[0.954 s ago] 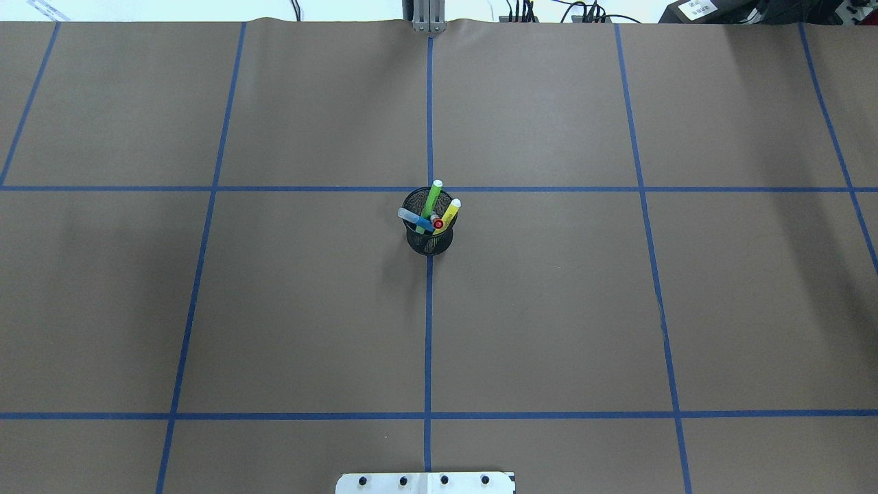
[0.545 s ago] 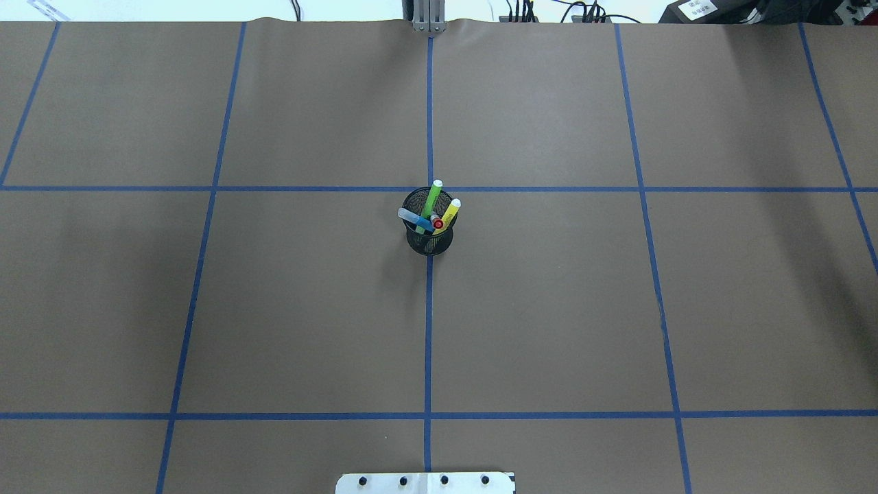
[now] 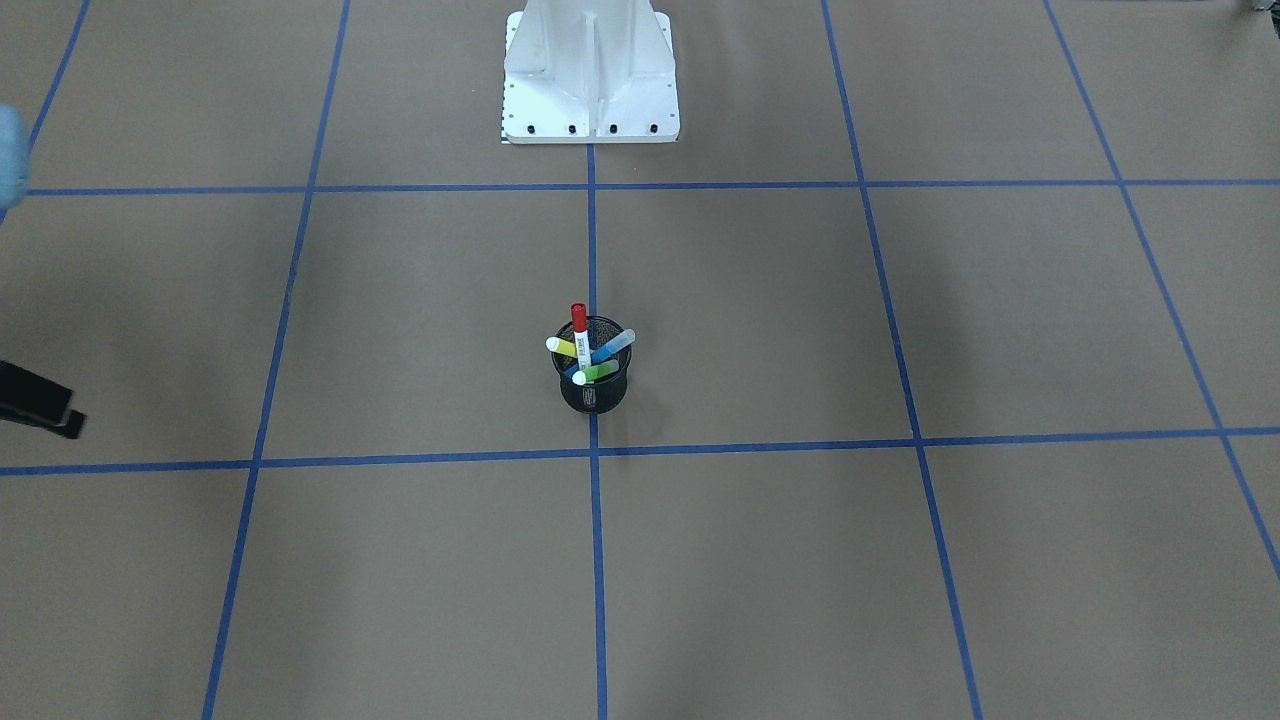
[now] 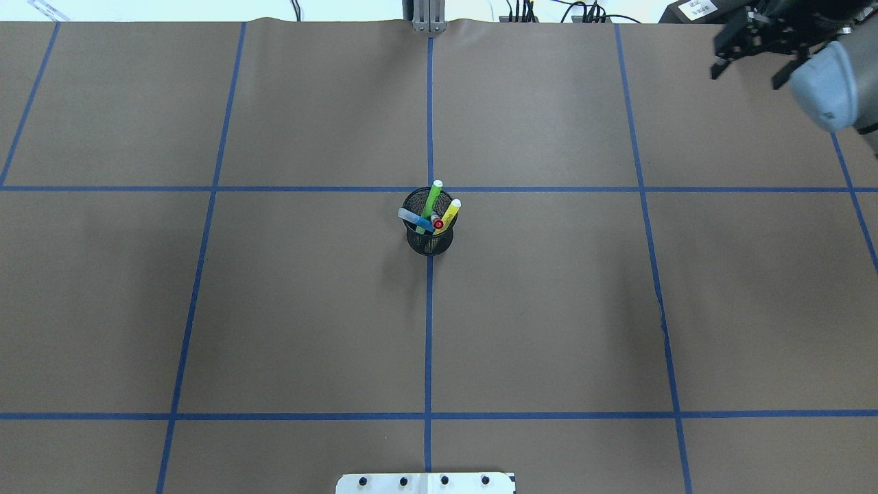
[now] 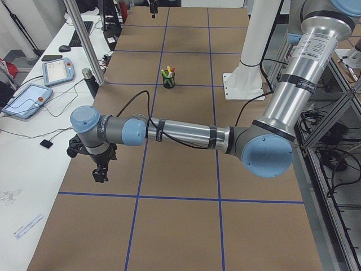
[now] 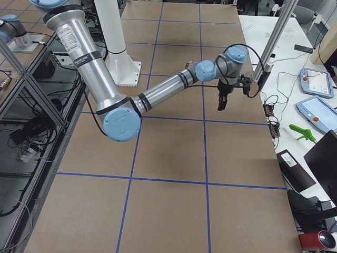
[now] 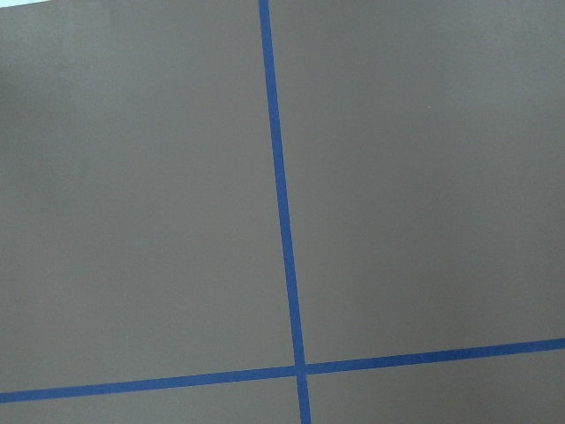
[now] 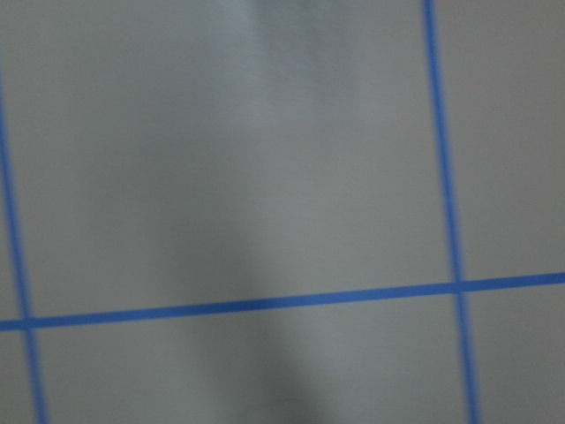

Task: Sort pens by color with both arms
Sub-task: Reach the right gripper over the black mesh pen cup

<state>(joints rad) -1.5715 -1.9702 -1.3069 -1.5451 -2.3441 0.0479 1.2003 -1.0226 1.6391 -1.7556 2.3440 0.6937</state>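
Four pens stand in a black mesh cup (image 4: pixel 429 241) at the table's middle: a light green one (image 4: pixel 432 197), a yellow one (image 4: pixel 449 214), a blue one (image 4: pixel 414 218) and a white one with a red cap (image 4: pixel 438 224). The front view shows the cup (image 3: pixel 592 393) and the red cap (image 3: pixel 578 318) too. My right gripper (image 4: pixel 748 72) hangs open and empty over the far right corner, well away from the cup. My left gripper (image 5: pixel 101 168) shows only in the exterior left view, over the table's left end. It is open.
The brown table is marked with a blue tape grid (image 4: pixel 429 309). The white base pedestal (image 3: pixel 590 80) stands at the near edge. A metal post (image 4: pixel 429 17) stands at the far edge. Tablets (image 5: pixel 28 99) lie on a side table.
My right arm and gripper have come into the overhead view at the top right; before, no arm showed there. The cup and pens have not moved.
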